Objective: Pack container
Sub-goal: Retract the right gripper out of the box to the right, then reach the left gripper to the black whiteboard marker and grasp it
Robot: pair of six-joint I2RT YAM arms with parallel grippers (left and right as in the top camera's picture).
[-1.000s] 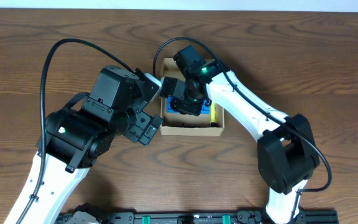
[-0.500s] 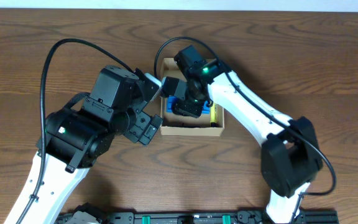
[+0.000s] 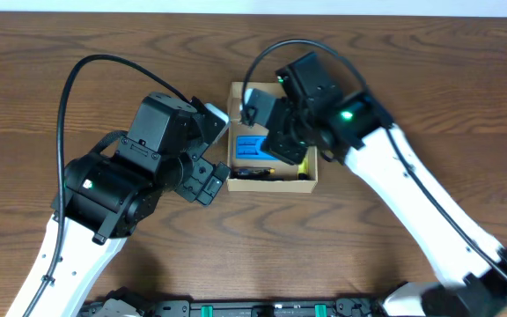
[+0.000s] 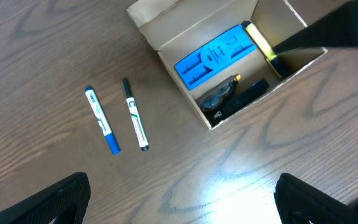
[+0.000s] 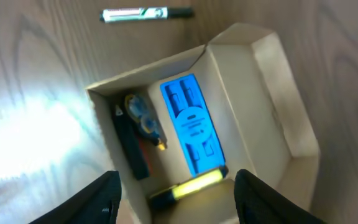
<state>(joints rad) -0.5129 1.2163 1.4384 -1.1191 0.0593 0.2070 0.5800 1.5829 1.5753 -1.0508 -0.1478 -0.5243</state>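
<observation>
Right arm [image 3: 394, 180] has risen from the container [image 3: 271, 184], jaws spread wide and empty; left jaws likewise.

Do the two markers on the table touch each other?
Apart. The left wrist view shows a strip of bare table between the blue marker and the black-capped marker along their whole length.

The container [image 4: 188, 22], upper right in the left wrist frame, is crowded by a blue case [image 4: 215, 56] and dark items, with the right end effector [image 5: 176, 199] above it. Two pens [image 4: 101, 120] lie on the desk [image 4: 42, 50] to its left.
</observation>
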